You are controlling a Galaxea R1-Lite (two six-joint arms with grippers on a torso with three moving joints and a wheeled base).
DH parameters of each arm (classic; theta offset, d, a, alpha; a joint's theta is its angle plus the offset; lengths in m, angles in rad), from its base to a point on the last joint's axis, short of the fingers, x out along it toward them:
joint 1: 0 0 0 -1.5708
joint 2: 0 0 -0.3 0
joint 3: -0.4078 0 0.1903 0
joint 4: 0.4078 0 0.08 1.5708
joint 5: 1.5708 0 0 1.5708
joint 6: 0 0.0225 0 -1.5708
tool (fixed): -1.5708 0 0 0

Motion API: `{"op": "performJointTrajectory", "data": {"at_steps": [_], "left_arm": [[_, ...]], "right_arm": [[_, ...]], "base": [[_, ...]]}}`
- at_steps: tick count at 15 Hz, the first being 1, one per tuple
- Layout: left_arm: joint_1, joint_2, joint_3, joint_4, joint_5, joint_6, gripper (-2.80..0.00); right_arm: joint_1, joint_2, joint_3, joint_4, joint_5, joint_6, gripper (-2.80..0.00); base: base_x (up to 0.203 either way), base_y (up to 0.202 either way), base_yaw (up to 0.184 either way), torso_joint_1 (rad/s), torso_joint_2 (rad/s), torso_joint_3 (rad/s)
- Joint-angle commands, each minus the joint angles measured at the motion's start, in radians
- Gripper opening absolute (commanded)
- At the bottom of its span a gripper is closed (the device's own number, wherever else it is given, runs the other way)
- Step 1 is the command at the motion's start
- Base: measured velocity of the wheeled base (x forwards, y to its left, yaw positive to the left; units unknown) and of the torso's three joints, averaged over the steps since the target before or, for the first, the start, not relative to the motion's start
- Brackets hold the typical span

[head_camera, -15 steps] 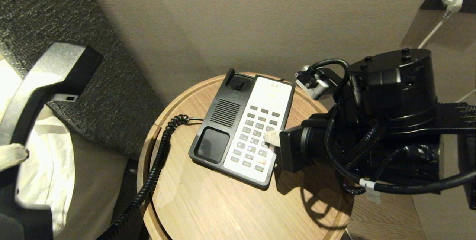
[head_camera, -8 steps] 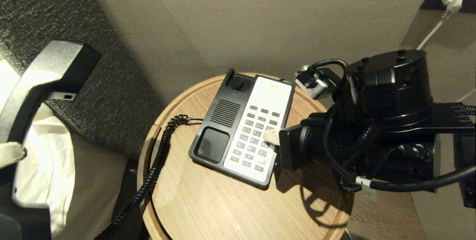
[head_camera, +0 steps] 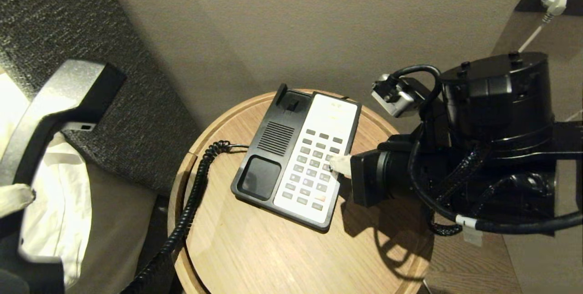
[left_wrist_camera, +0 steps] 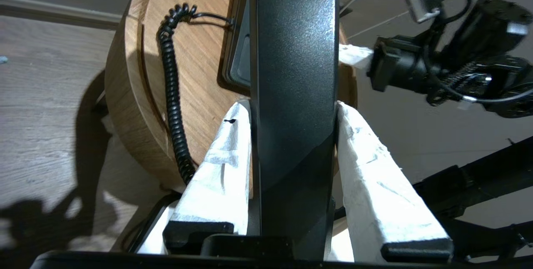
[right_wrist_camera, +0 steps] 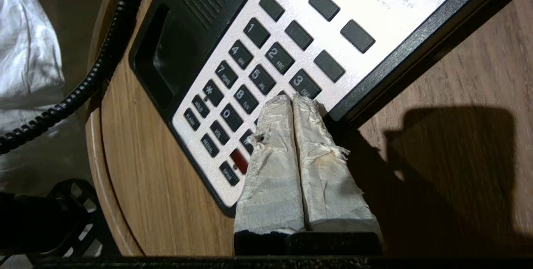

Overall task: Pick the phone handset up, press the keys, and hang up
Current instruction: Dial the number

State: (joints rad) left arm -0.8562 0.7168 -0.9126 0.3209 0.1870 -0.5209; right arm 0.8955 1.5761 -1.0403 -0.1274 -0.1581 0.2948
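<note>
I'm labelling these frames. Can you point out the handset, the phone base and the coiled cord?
handset [left_wrist_camera: 293, 73]: left wrist view, middle of its black back.
phone base [head_camera: 278, 137]: head view, on the speaker grille.
coiled cord [head_camera: 193, 194]: head view, mid-stretch over the table edge.

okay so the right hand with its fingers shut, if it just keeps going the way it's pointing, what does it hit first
Most likely the phone base's keypad: the right hand points at the column under the 3 key. Whether the tips already touch a key is unclear.
</note>
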Motion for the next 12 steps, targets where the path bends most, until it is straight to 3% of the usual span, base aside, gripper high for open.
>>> {"op": "performJointTrajectory", "data": {"at_steps": [1, 12], "left_arm": [[0.000, -0.008, 0.012, 0.001, 0.001, -0.004, -2.80], [0.000, -0.008, 0.004, 0.001, 0.002, -0.004, -2.80]], "right_arm": [[0.014, -0.019, 0.016, -0.004, 0.000, 0.003, -2.80], [0.034, 0.012, 0.034, -0.012, -0.003, 0.004, -2.80]], "base": [[0.000, 0.000, 0.000, 0.000, 0.00, 0.000], [0.000, 0.000, 0.000, 0.000, 0.00, 0.000]]}}
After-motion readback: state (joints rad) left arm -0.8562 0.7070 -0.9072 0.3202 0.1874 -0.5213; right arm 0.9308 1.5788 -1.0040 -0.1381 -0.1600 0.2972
